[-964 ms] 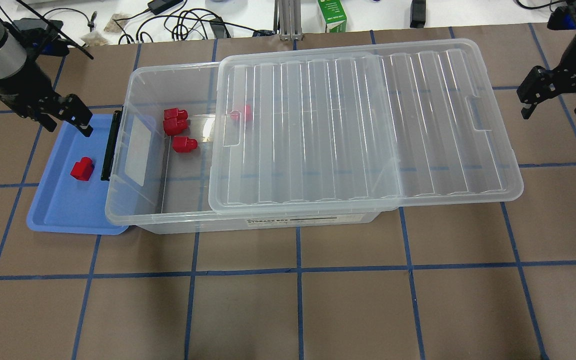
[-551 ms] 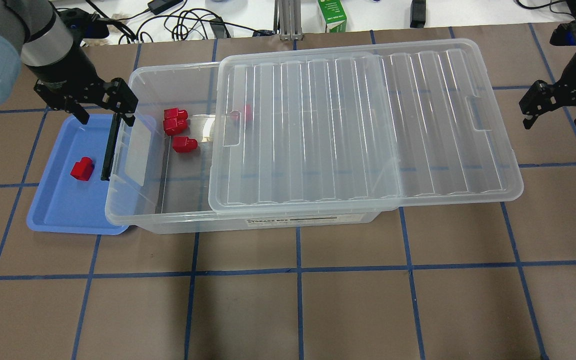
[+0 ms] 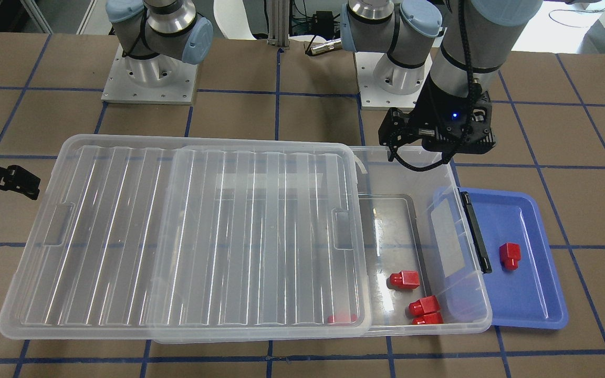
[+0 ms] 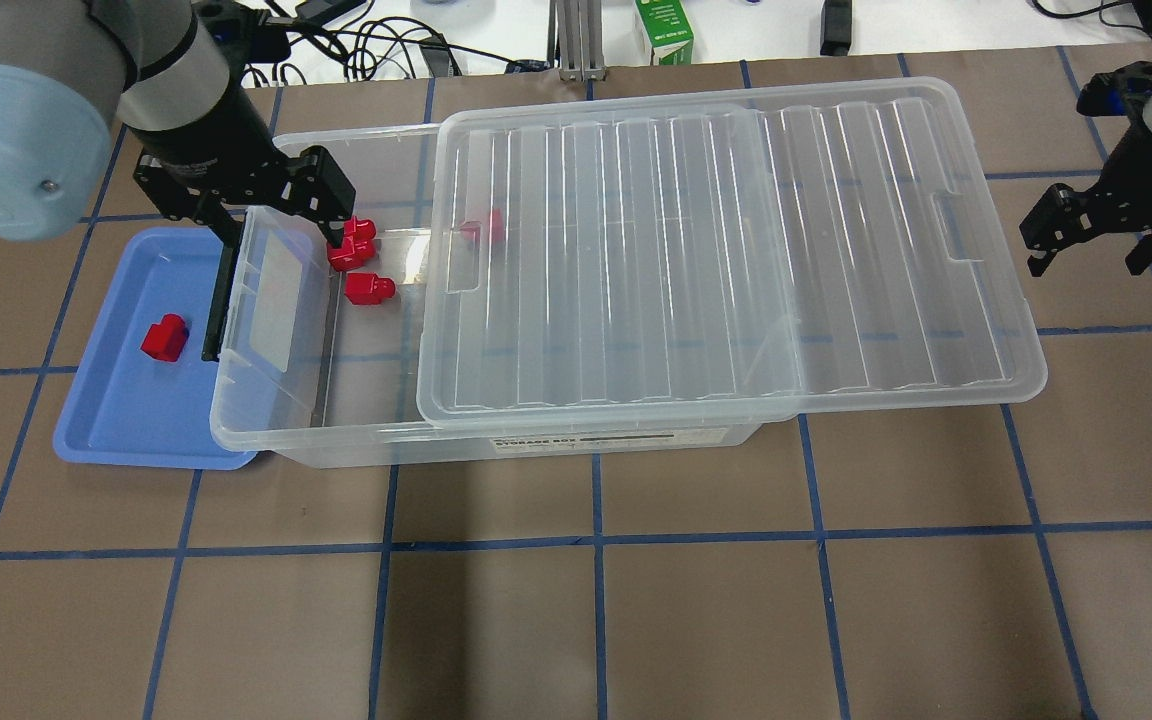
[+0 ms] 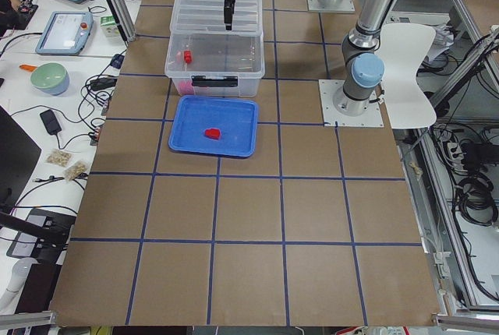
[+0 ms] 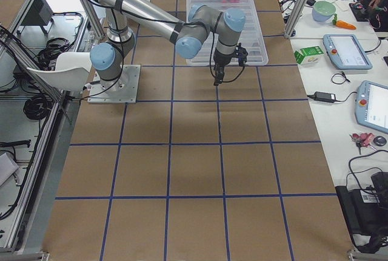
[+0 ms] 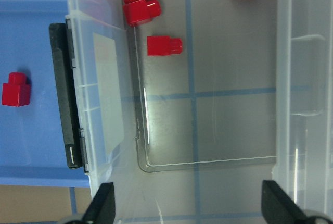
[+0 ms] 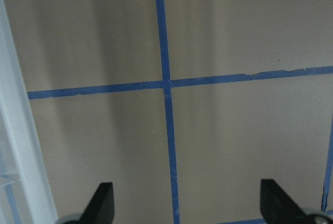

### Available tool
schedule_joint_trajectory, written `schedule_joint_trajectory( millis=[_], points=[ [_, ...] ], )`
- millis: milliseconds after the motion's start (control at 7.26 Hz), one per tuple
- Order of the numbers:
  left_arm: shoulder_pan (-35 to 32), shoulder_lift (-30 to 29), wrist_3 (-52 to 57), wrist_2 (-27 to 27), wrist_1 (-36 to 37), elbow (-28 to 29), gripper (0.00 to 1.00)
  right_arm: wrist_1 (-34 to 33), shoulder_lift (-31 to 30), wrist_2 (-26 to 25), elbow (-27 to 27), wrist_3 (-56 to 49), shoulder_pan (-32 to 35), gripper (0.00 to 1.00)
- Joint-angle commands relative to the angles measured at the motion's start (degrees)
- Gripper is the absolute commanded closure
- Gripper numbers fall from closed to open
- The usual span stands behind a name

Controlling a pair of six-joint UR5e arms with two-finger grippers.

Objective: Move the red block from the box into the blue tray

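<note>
The clear box (image 4: 266,432) lies across the table with its ribbed lid (image 4: 716,260) slid to the right, so its left end is uncovered. Three red blocks (image 4: 369,289) lie in the uncovered end, and another red block (image 4: 484,228) shows under the lid. One red block (image 4: 164,337) lies in the blue tray (image 4: 126,420), which sits against the box's left end. My left gripper (image 4: 281,222) is open and empty high above the box's uncovered end, nearer than the blocks. My right gripper (image 4: 1086,262) is open and empty over bare table to the right of the box.
The box's black latch (image 4: 219,300) overhangs the tray's right side. A green carton (image 4: 664,32) and cables (image 4: 376,45) lie beyond the table's far edge. In the right wrist view the box's rim (image 8: 21,146) is at the left.
My left gripper has moved right, from over the tray's far end to over the box's uncovered end. My right gripper has moved slightly down. The blocks have not moved.
</note>
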Motion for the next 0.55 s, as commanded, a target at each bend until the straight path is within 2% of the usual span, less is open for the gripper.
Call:
schedule_joint_trajectory(
  millis=[0, 413],
  points=[
    [-0.7, 0.4, -0.7, 0.1, 0.3, -0.3, 0.0, 0.0, -0.1, 0.0, 0.1, 0.0, 1.8, 0.0],
    [0.2, 0.0, -0.4, -0.4, 0.7, 0.6, 0.0, 0.0, 0.1, 0.1, 0.2, 0.2, 3.1, 0.0]
  ],
)
